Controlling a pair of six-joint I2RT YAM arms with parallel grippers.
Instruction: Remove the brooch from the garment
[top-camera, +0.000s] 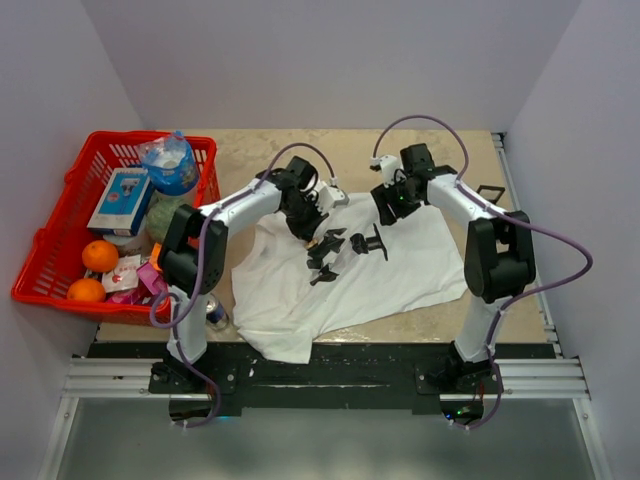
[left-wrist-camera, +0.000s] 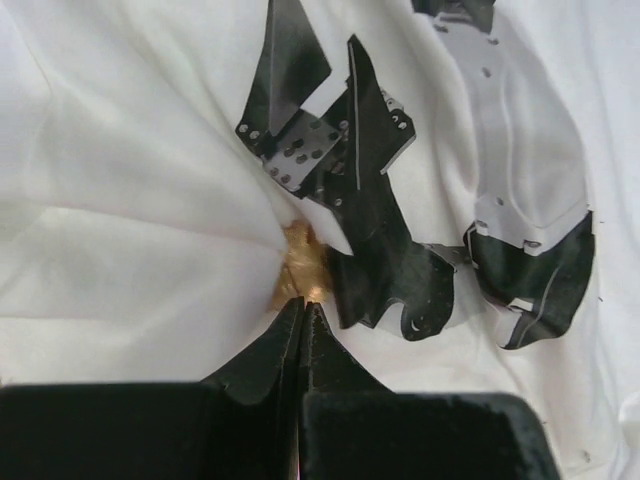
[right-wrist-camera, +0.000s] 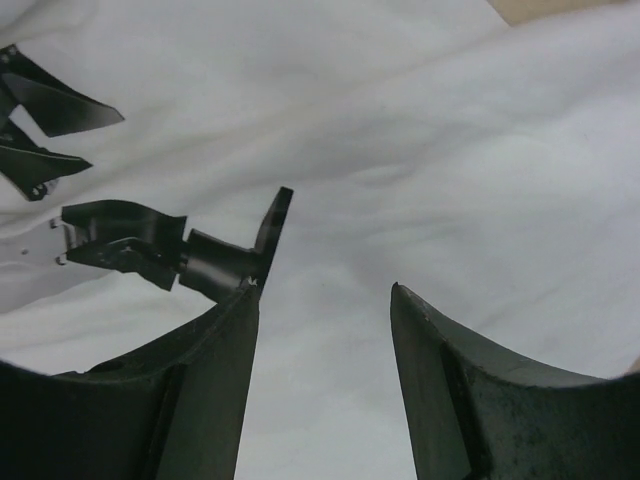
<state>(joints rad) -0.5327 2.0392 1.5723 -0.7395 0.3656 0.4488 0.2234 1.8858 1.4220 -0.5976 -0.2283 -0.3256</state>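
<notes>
Evidently light and rigid, the brooch (left-wrist-camera: 300, 262) sits on a soft, puckering T-shirt (left-wrist-camera: 130, 200): pinch its rim. Left pincer (left-wrist-camera: 303, 312) clenched at its six o'clock edge; right pincer (right-wrist-camera: 325, 300) released above plain cloth.

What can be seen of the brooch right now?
The brooch is a tiny, lumpy tan-gold piece, metallic-looking, sitting on the white garment at the edge of the black print. Cloth puckers toward it. The left pincer, shut, meets its lower edge and seems to pinch it.
</notes>
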